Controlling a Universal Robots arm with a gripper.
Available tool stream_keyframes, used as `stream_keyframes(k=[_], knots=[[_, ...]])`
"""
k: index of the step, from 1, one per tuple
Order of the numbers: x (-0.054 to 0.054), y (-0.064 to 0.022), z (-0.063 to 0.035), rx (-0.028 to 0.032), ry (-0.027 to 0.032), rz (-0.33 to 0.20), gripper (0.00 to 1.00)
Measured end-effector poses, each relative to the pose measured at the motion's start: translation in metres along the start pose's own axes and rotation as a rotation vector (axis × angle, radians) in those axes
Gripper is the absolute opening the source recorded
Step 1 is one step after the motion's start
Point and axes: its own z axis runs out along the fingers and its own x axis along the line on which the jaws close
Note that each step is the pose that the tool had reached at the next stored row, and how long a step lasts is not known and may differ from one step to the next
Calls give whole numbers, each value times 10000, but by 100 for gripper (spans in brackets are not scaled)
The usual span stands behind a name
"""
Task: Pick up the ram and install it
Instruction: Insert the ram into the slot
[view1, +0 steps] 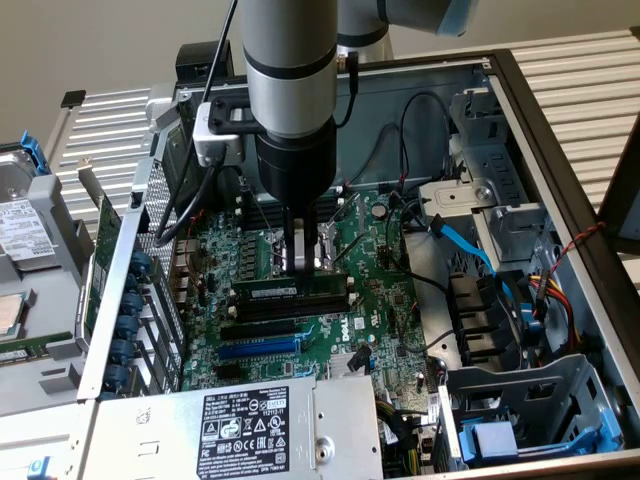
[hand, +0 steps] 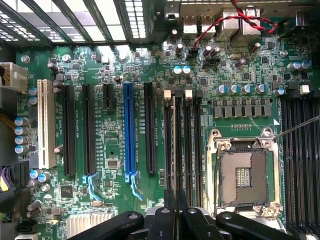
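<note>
With the gripper (view1: 304, 262) closed tight on nothing, tips just over the ram (view1: 265, 289) standing in its slot, I judge we're seating it, which needs a straight, even press

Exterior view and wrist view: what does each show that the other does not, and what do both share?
Exterior view adds the robot arm, the power supply and the ram along a memory slot next to the shut gripper. Wrist view adds the white slot and the twisted red-black wire. Both share the gripper, the motherboard and the blue slot.
</note>
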Motion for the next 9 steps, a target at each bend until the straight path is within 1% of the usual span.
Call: stream_keyframes(k=[9], knots=[[-4,0,0,-13,11,-341,12]])
